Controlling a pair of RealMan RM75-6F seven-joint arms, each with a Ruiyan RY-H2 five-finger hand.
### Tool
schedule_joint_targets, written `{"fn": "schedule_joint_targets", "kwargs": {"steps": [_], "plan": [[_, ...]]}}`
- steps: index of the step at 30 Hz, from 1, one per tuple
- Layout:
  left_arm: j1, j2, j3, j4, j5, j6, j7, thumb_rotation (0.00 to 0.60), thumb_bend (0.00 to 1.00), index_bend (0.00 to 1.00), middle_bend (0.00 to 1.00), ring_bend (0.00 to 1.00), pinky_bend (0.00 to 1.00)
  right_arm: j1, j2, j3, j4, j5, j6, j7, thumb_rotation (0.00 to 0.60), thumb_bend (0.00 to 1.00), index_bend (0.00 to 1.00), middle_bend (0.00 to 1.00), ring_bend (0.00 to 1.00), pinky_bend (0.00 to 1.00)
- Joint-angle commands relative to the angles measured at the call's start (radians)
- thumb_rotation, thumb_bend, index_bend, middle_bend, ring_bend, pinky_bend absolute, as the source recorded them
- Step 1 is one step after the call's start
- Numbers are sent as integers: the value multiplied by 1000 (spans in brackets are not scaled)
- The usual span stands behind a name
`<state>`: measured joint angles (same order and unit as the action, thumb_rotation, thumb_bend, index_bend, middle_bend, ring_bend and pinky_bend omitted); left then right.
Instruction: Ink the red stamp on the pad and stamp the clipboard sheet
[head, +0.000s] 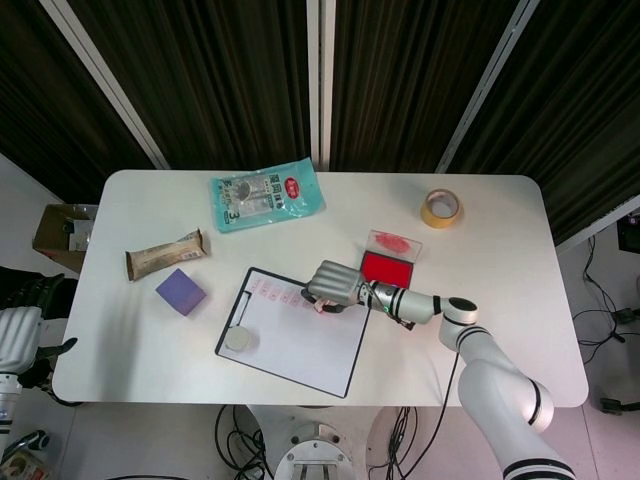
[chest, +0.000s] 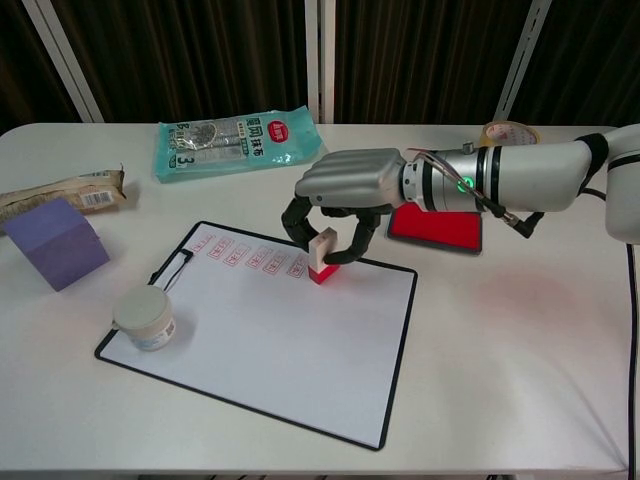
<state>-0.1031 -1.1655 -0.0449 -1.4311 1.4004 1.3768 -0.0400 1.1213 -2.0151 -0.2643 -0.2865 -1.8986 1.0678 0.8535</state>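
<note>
My right hand (chest: 350, 185) arches over the top edge of the clipboard sheet (chest: 280, 340) and grips the red stamp (chest: 322, 258) between thumb and fingers. The stamp's red base stands on the paper, at the right end of a row of red stamp marks (chest: 250, 255). From the head view, the same right hand (head: 336, 283) covers most of the stamp (head: 322, 305). The red ink pad (chest: 440, 228) lies just right of the hand, beside the clipboard. My left arm (head: 15, 340) shows only at the left edge, off the table, and its hand is unclear.
A white jar (chest: 145, 317) sits on the clipboard's left corner near the clip. A purple block (chest: 52, 240) and a snack bar (chest: 60, 192) lie at the left. A green packet (chest: 235, 140) is at the back. A tape roll (head: 441, 208) and the pad's clear lid (head: 396, 243) are at the back right.
</note>
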Motion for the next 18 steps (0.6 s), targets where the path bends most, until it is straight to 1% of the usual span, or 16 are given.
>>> {"fn": "schedule_joint_targets", "kwargs": {"steps": [1,18], "plan": [[1,1,0,1,-1,0,-1,600,0,111,135,121,242,3,-3,-2,4,1,-2,1,600,458,1000,811,918,1000],[3,-4,0,14,-6,-5,-10,600,0,111,135,121,242,-4,-29,-23,27,3,-30,-9,600,466,1000,828,918,1000]]}}
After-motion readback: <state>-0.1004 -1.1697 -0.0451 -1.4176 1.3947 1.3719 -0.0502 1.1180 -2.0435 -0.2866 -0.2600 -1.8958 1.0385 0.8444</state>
